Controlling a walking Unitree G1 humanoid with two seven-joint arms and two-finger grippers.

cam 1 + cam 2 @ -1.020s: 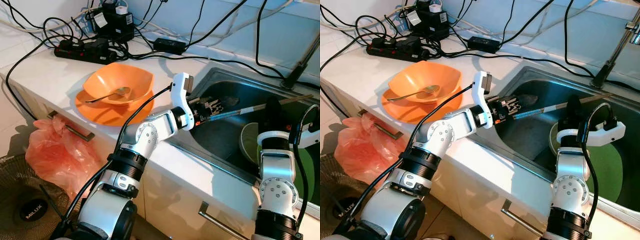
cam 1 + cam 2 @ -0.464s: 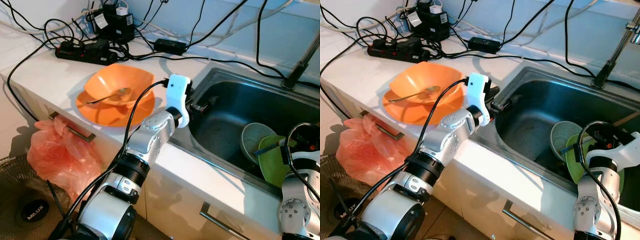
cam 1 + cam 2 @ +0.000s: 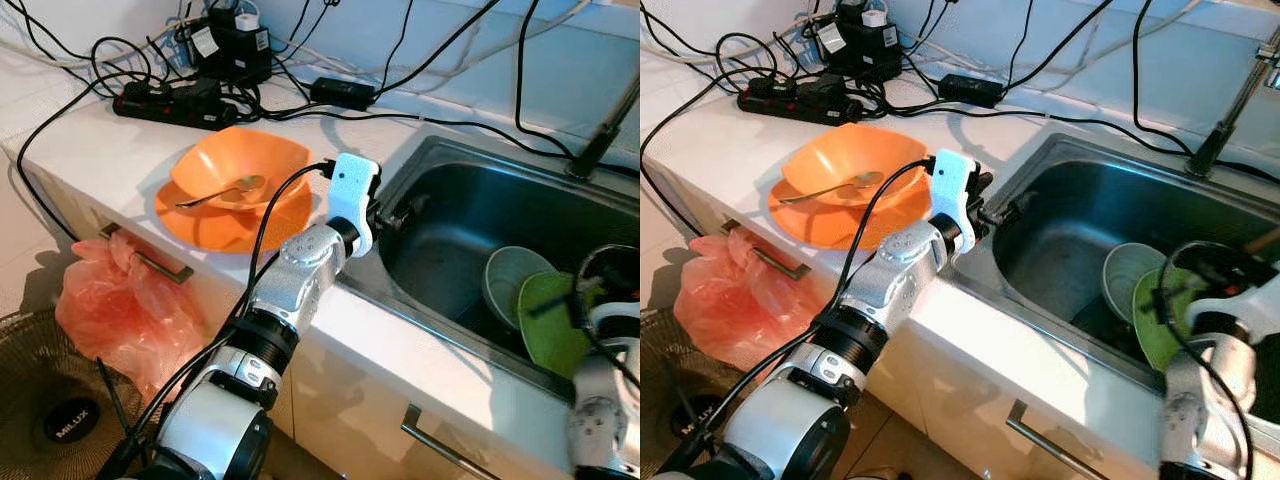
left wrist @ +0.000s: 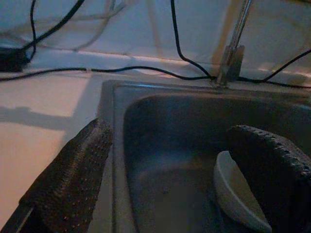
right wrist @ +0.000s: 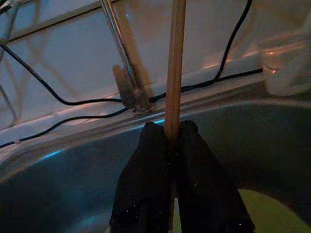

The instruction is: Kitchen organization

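My left gripper (image 3: 403,211) hovers at the left rim of the steel sink (image 3: 452,168), open with nothing between its fingers (image 4: 73,170). At the sink's right end, my right gripper (image 5: 171,130) is shut on a thin wooden stick (image 5: 175,63) that stands up past the fingers; the stick's end also shows by the right arm (image 3: 1268,240). In the basin lie a pale bowl (image 3: 508,282) and a green plate (image 3: 552,328). On the counter, an orange bowl (image 3: 238,165) holding a metal spoon (image 3: 222,191) sits on an orange plate (image 3: 205,225).
A power strip (image 3: 165,98), adapters and many black cables (image 3: 420,118) crowd the back of the white counter. The tap (image 3: 600,140) rises behind the sink. Below the counter are drawer handles (image 3: 150,262), a pink plastic bag (image 3: 120,310) and a fan (image 3: 40,410).
One second ago my left gripper held a long stick across the sink; it has let go and drawn back to the left rim. The right arm has sunk down and to the right.
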